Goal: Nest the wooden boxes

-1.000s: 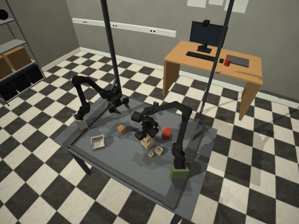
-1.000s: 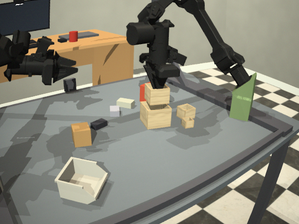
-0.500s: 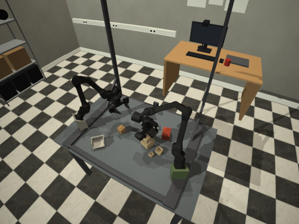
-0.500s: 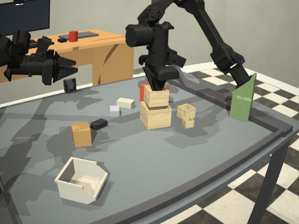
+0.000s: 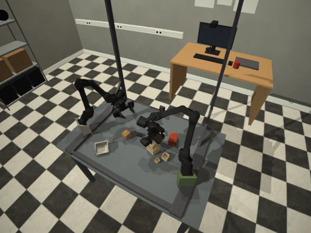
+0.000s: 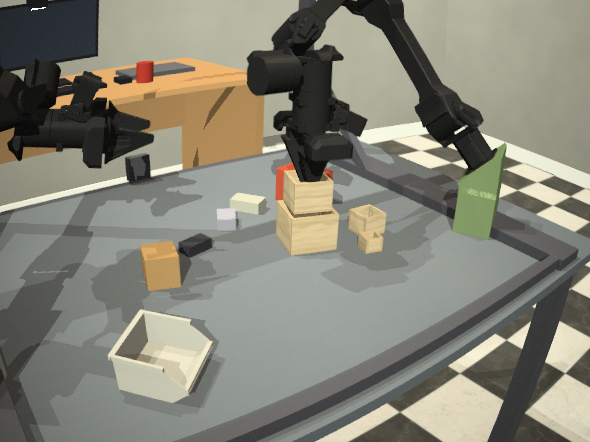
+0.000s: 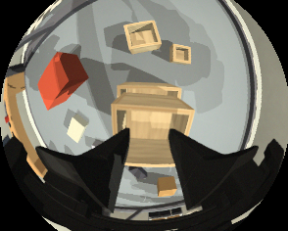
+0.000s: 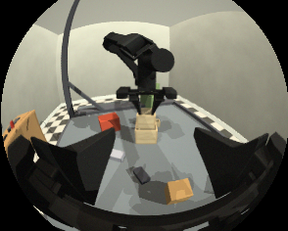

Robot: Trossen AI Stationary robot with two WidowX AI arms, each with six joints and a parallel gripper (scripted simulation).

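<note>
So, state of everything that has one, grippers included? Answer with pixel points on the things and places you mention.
Left gripper [image 5: 153, 141] [image 6: 311, 177] [image 7: 149, 131] [image 8: 146, 112]: holding upper box
Right gripper [image 5: 129, 115] [image 6: 151, 131] [image 8: 156, 132]: open
Upper box [image 5: 155, 145] [image 6: 309, 197] [image 7: 154, 101] [image 8: 146, 122]: upright, not nested down
Lower box [image 5: 153, 150] [image 6: 312, 232] [image 7: 149, 88] [image 8: 146, 137]: upright
Small box [image 5: 165, 157] [image 6: 367, 225] [image 7: 143, 49]: upright, nothing inside
Smallest box [image 5: 157, 161] [image 6: 370, 244] [image 7: 180, 61]: upright, nothing inside
Bin [image 5: 101, 153] [image 6: 142, 381]: upright, nothing inside
Monitor [image 5: 214, 35] [image 6: 50, 32]: screen dark

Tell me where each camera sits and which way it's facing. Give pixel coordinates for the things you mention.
Top: high above the table [image 5: 118, 168] [image 6: 300, 345] [image 7: 225, 98] [image 8: 171, 163], angled down toward the desk [image 5: 184, 53] [image 6: 235, 110] [image 7: 16, 98] [image 8: 22, 129]; both arms show.
Exterior: lower, beside the table, looking across it; left arm [image 5: 193, 132] [image 6: 410, 50] [image 8: 162, 60] shows, right arm [image 5: 84, 97] [image 6: 65, 132] partly.
Left wrist: on the left arm, facing down onto the boxes [image 6: 307, 232] [image 7: 157, 154] [image 8: 146, 137]; its own fingers show.
Right wrist: on the right arm, facing the left arm; its own fingers show.
Both wrist views share the red block [image 5: 172, 137] [image 6: 280, 185] [image 7: 54, 88] [image 8: 109, 122].
</note>
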